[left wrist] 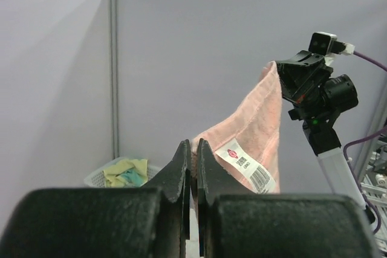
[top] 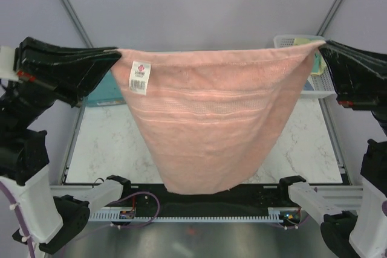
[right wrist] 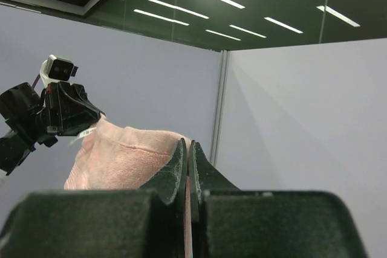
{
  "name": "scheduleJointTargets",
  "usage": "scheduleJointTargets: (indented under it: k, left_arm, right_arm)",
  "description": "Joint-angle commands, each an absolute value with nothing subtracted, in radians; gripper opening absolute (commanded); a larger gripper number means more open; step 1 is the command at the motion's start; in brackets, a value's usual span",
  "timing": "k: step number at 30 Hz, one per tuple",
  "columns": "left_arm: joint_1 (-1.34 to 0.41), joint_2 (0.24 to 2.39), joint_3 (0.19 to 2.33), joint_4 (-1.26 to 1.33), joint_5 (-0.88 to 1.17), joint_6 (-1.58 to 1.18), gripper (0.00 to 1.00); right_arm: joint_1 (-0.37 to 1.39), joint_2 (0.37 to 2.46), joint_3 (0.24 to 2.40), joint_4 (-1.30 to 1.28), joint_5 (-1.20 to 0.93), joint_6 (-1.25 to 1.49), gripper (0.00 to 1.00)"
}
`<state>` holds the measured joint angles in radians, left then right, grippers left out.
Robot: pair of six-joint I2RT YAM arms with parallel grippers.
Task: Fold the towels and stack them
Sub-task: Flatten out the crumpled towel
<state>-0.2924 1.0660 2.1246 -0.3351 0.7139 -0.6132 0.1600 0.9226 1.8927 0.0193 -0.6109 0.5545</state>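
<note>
The salmon-pink towel (top: 208, 125) hangs spread in the air above the table, stretched between both grippers, its white tag (top: 139, 77) near the upper left corner. My left gripper (top: 116, 56) is shut on its left top corner; the pink cloth (left wrist: 254, 131) and tag show past the closed jaws (left wrist: 194, 149). My right gripper (top: 321, 46) is shut on the right top corner, with pink cloth (right wrist: 127, 155) beside the closed jaws (right wrist: 188, 149). The pale yellow towel with teal (left wrist: 125, 173) lies in the basket. The light blue towel is partly in view in the basket.
A white mesh basket (top: 284, 41) stands at the back right, partly behind the towel. A teal tray (top: 103, 95) sits at the back left. The marble table top (top: 106, 149) lies under the hanging towel. Grey walls enclose the cell.
</note>
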Motion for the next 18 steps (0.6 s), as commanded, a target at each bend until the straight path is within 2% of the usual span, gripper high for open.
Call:
scheduleJointTargets:
  k: [1, 9, 14, 18]
  left_arm:
    - [-0.290, 1.184, 2.100, -0.353, 0.602, -0.585, 0.02]
    - [-0.290, 1.457, 2.137, -0.308, 0.436, -0.387, 0.02]
    - [-0.267, 1.733, 2.310, -0.298, 0.374, -0.316, 0.02]
    - [-0.249, 1.862, 2.321, -0.200, 0.359, -0.266, 0.02]
  right_arm:
    - [0.161, 1.069, 1.893, 0.044, -0.525, 0.543, 0.00]
    - [0.161, 1.343, 1.818, 0.158, -0.446, 0.451, 0.00]
    - [0.160, 1.569, 1.903, 0.199, -0.443, 0.397, 0.00]
    - [0.153, 1.753, 1.969, 0.259, -0.457, 0.362, 0.00]
